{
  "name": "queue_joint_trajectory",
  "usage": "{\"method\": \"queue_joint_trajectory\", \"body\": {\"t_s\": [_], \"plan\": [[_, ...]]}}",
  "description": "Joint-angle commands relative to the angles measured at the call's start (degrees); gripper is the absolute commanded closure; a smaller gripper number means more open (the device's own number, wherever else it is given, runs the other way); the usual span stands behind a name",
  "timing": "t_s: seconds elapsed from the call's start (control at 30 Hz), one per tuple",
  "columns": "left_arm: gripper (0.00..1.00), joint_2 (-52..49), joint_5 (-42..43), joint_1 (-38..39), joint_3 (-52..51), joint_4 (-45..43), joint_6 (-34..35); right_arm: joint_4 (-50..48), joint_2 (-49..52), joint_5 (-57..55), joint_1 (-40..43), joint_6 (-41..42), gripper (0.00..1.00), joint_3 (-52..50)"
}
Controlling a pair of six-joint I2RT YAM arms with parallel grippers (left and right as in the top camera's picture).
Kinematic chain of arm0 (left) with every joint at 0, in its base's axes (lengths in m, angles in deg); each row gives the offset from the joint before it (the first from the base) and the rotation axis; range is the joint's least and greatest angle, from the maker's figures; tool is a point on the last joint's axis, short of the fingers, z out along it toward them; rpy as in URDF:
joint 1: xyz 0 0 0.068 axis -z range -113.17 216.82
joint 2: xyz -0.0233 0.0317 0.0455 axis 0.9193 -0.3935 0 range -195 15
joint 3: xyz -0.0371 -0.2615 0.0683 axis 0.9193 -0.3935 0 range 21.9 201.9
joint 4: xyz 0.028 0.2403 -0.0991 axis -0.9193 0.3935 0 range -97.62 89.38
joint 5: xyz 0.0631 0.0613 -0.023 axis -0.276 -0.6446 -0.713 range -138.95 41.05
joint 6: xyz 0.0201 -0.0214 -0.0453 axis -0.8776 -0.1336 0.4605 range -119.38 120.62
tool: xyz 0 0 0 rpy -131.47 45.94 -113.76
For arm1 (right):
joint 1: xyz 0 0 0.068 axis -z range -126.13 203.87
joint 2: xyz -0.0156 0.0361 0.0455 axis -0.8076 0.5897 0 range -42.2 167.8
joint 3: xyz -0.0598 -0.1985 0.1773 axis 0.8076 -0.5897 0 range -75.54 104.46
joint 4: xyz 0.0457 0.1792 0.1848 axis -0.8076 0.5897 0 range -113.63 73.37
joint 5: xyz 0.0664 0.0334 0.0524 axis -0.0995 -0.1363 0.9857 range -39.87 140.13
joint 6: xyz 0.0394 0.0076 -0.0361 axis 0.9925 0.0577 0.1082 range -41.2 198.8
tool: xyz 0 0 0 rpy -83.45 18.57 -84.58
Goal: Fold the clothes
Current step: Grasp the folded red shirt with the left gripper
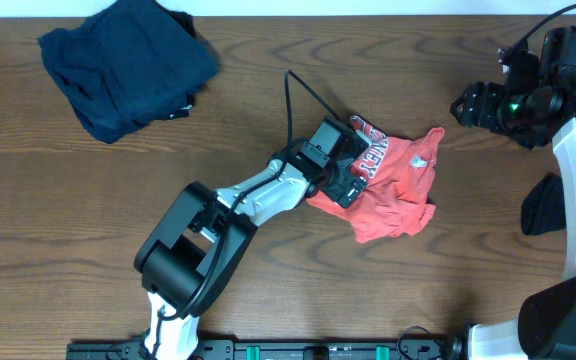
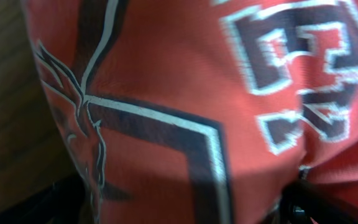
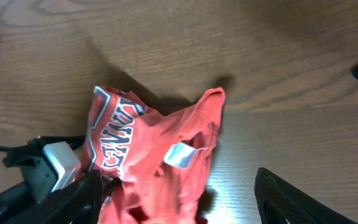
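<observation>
Brown wood-grain table (image 1: 268,300), two arms.

Red-orange cotton T-shirt w/ white-and-dark block lettering (image 1: 400,192): crumpled in a loose heap, table centre-right, not folded. Lettering faces up on its upper-left part. Small white neck label (image 3: 180,154) shows on top.

L gripper (image 1: 353,170): down at the red-orange shirt's left edge. Jaws wide. In L wrist cam the printed cloth fills the view, very close and blurred. No pinch seen; can't tell if the fingers touch the fabric.

R gripper (image 1: 466,104): up by the table's far right, well apart from the shirt, aimed toward it. Black fingers (image 3: 73,199) spread wide, nothing btwn them.

Navy blue T-shirt (image 1: 128,65): rumpled heap, far-left corner, well apart from both arms.

Dark cloth lump (image 1: 540,205): right edge, beside the white R arm, partly hidden.
</observation>
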State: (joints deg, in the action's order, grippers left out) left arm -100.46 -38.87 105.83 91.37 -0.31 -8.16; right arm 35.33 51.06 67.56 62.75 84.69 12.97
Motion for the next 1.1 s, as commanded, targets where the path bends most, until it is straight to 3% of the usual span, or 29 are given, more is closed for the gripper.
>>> {"method": "queue_joint_trajectory", "body": {"t_s": [0.0,0.17,0.27,0.53,0.63,0.87,0.97,1.07], "plan": [[0.02,-1.77,-14.29,-0.09,0.83,2.08,-4.74,0.44,-0.35,-1.44,0.26,0.26,0.24,0.61],[0.02,-1.77,-27.3,-1.42,0.83,4.72,-4.7,0.85,-0.35,-2.25,0.26,0.24,0.24,0.61],[0.02,-1.77,-30.03,-4.33,0.83,7.19,-4.7,1.01,-0.35,-2.25,0.26,0.24,0.24,0.61],[0.02,-1.77,-30.1,-17.44,0.85,7.67,-4.55,1.07,-0.35,-2.21,0.22,-0.02,0.24,0.57],[0.02,-1.51,-30.1,-20.55,1.03,7.43,-7.87,1.03,-0.35,-2.23,0.2,-0.39,0.23,0.57],[0.02,3.69,-30.08,-20.7,1.88,7.48,-7.63,0.96,-0.35,-2.23,0.2,-0.5,0.23,0.57],[0.02,8.37,-30.05,-19.1,2.23,8.41,-5.07,1.03,-0.35,-2.23,0.22,-0.83,0.23,0.57],[0.02,14.16,-27.36,-16.87,3.02,10.6,1.75,1.07,-0.35,-2.23,0.15,-0.83,0.23,0.57]]}}
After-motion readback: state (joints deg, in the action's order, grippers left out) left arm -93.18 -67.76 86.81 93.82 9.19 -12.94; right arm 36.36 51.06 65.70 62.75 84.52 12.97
